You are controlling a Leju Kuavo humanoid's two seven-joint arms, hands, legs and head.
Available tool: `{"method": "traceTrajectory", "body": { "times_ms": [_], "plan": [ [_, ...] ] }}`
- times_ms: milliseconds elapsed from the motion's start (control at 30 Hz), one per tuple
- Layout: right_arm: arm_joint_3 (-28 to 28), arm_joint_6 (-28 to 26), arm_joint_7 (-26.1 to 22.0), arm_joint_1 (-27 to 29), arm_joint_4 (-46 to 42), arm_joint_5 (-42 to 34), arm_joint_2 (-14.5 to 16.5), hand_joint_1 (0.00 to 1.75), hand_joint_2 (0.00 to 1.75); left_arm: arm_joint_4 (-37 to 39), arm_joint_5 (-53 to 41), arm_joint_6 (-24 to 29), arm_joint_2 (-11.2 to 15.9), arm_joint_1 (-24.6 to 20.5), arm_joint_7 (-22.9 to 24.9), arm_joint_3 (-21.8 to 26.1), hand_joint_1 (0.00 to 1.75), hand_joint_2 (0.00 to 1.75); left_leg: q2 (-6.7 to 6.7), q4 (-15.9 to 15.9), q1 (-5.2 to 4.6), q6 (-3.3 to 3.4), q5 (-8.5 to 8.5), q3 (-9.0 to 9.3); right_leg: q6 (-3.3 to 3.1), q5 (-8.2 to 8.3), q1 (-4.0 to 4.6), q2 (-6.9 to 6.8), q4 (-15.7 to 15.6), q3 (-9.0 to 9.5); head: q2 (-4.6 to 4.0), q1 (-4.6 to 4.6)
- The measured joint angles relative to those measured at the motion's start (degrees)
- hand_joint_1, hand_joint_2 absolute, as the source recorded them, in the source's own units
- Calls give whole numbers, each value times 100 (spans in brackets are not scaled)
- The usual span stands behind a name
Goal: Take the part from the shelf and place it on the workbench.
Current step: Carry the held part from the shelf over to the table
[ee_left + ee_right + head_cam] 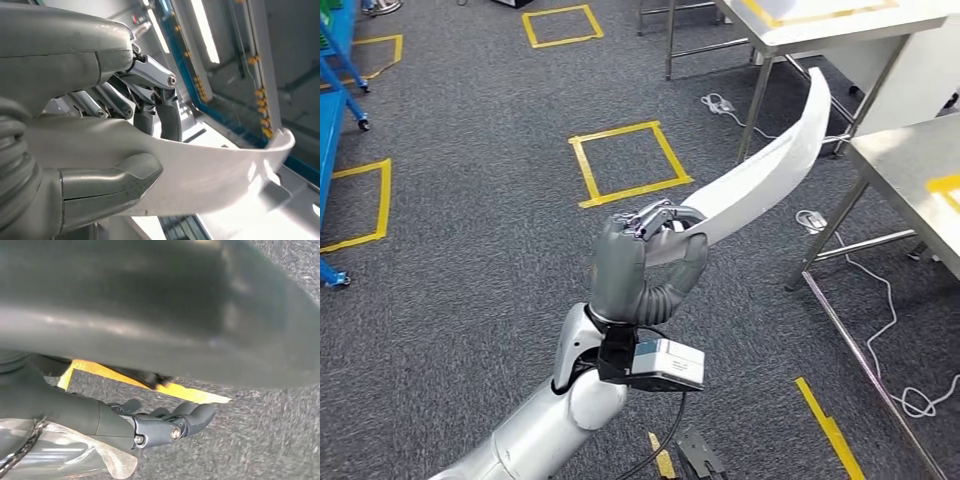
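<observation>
Over grey carpet, my left hand (641,265) grips the curved white part (773,165), the workbench (905,170) just ahead, placing undone.

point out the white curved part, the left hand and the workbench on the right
white curved part (773,165), head view, on the middle of its curved band
left hand (641,265), head view, on the grey palm gripping the part's near end
workbench (901,165), head view, on a bare patch of its top
</observation>
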Motion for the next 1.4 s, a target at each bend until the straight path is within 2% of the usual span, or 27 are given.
{"method": "traceTrajectory", "body": {
  "times_ms": [33, 100, 133, 200, 267, 333, 400, 433, 467, 500, 567, 633, 700, 733, 800, 867, 900, 933, 967, 1000, 1033, 1100, 1133, 1233, 1300, 1367, 1400],
  "plan": [
    [0, 0, 0, -6, -1, 0, -3, 0, 0, 0, 0, 1, -1, 0, 0, -1, 175, 175, 63, 16, -3, -28, -20, 3, -4, 127, 5, -119, -401, 224, 0, -1],
    [2, 0, -2, -20, -2, 0, -4, 0, 0, 0, -1, 1, -2, -4, 0, -2, 175, 175, 159, 67, -34, -95, -62, 1, -86, 271, 23, -276, -939, 537, 0, -7],
    [3, 0, -2, -24, -2, 0, -4, 0, 0, 1, -1, 1, -2, -6, 0, -2, 175, 175, 197, 82, -50, -122, -70, 1, -150, 256, 38, -284, -983, 563, 0, -9],
    [4, 0, -1, -18, -2, 0, -6, 0, 0, 1, -1, 1, -3, -8, 0, -4, 175, 175, 269, 98, -51, -168, -88, 11, -257, 276, 39, -164, -968, 550, 0, -10],
    [4, 0, 1, -15, -3, 0, -7, 0, 0, 2, -2, 1, -3, -10, 0, -5, 175, 175, 102, 264, -19, -219, -251, -34, -328, 295, 23, -41, -973, 538, 0, -15],
    [7, 0, 0, -21, -4, 0, -6, 0, 0, 2, -1, 2, 6, -9, 0, -3, 175, 175, -210, 897, 4, -250, -637, -286, -375, 312, 15, 91, -977, 531, 0, -22],
    [9, 0, 0, -16, -4, -1, -7, 0, 0, 4, 1, 3, 17, -1, 0, 2, 175, 175, -333, 1672, 2, -239, -951, -631, -398, 321, 32, 238, -976, 524, 0, -23],
    [9, 0, 0, -10, -4, 0, -8, 0, 0, 5, 2, 3, 20, 2, 0, 3, 175, 175, -348, 1833, -1, -219, -952, -710, -404, 325, 44, 318, -976, 523, 0, -23],
    [9, 0, 0, -5, -4, 0, -8, 0, 0, 7, 4, 3, 20, 4, 0, 3, 175, 175, -364, 1760, -7, -187, -833, -685, -407, 331, 57, 402, -975, 525, 0, -22],
    [9, 0, 0, -4, -4, 0, -8, 0, 0, 7, 5, 3, 19, 3, 0, 3, 175, 175, -404, 1469, -14, -143, -625, -560, -407, 337, 70, 486, -974, 530, 0, -23],
    [11, 1, 1, -7, -4, 0, 1, 0, 0, 7, 7, 3, 17, 2, 0, 2, 175, 175, -649, 665, -26, -20, -219, -215, -394, 356, 80, 634, -969, 528, 0, -14],
    [14, 3, 1, -15, -4, -2, 15, 0, 0, 7, 10, 3, 16, 2, 0, 2, 175, 175, -841, 229, -41, 49, -87, -39, -347, 388, 61, 749, -964, 483, 0, -27],
    [14, 4, 0, -12, -5, -3, 17, 0, 0, 7, 10, 3, 7, 0, 0, 0, 175, 175, -785, 152, -45, 41, -79, -19, -272, 430, 44, 861, -983, 437, 0, -54],
    [14, 4, -1, -3, -7, -1, 15, 0, 0, 7, 7, 2, 0, -2, 0, -2, 175, 175, -717, 112, -30, 35, -53, -8, -242, 421, 48, 833, -972, 402, 0, -55],
    [15, 3, 0, 3, -8, 1, 11, 0, 0, 7, 0, 2, -11, -9, 0, -5, 175, 175, -558, 30, 7, 36, 0, 15, -196, 232, 71, 560, -690, 225, 0, -22],
    [15, 3, 1, -11, -8, 1, 10, 0, 0, 8, -1, 2, -9, -10, 0, -2, 175, 175, -389, 17, 3, 47, 14, 7, -147, -137, 62, 226, 40, -136, 0, 7],
    [15, 2, 0, -14, -8, 1, 9, 0, 0, 9, 0, 1, -7, -7, 0, -1, 175, 175, -299, 18, 0, 46, 14, 1, -117, -272, 50, 156, 404, -305, 0, 8],
    [14, 2, 0, -8, -8, 0, 8, 0, 0, 10, 0, 1, -5, -6, 0, 0, 175, 175, -214, 19, -1, 43, 11, -3, -93, -317, 37, 125, 614, -396, 0, 8],
    [14, 2, 0, -1, -8, 0, 5, 0, 0, 10, 0, 1, -4, -6, 0, -1, 175, 175, -133, 21, 0, 35, 6, -4, -74, -251, 22, 99, 579, -360, 0, 9],
    [13, 2, 0, 4, -8, 0, 3, 0, 0, 11, 0, 1, -4, -6, 0, -1, 175, 175, -59, 23, 1, 22, -3, 0, -59, -99, 9, 56, 306, -198, 0, 10],
    [14, 2, 0, 4, -9, 0, 1, 0, 0, 11, 0, 1, -4, -7, 0, -1, 175, 175, 6, 31, -1, 1, -17, 7, -49, 78, -2, -37, -125, 55, 0, 9],
    [15, 1, 0, -14, -13, 0, -2, 0, 0, 10, 0, 1, -4, -9, 0, -2, 175, 175, 105, 59, -38, -61, -54, 12, -96, 275, 9, -232, -825, 482, 0, -3],
    [15, 0, 0, -20, -14, 0, -2, 0, 0, 10, -1, 1, -3, -11, 0, -2, 175, 175, 144, 72, -58, -91, -66, 15, -141, 293, 19, -279, -971, 569, 0, -17],
    [14, 0, 0, -12, -15, 0, -2, 0, 0, 10, -1, 2, -4, -13, 0, -3, 175, 175, 235, 96, -56, -159, -107, 32, -273, 295, 26, -137, -987, 552, 0, -41],
    [14, 0, 0, -13, -15, -1, -2, 0, 0, 9, -2, 3, -3, -15, 0, -5, 175, 175, 34, 352, -23, -210, -322, -50, -336, 315, 8, -14, -996, 552, 0, -45],
    [15, 0, 0, -19, -15, -1, -2, 0, 0, 10, -1, 3, 7, -12, 0, -3, 175, 175, -255, 1071, -7, -232, -716, -350, -369, 327, 3, 115, -998, 548, 0, -56],
    [15, 0, 0, -17, -15, -1, -3, 0, 0, 10, 0, 3, 13, -7, 0, 0, 175, 175, -318, 1474, -8, -229, -879, -533, -376, 331, 9, 186, -997, 544, 0, -59]
  ]
}}
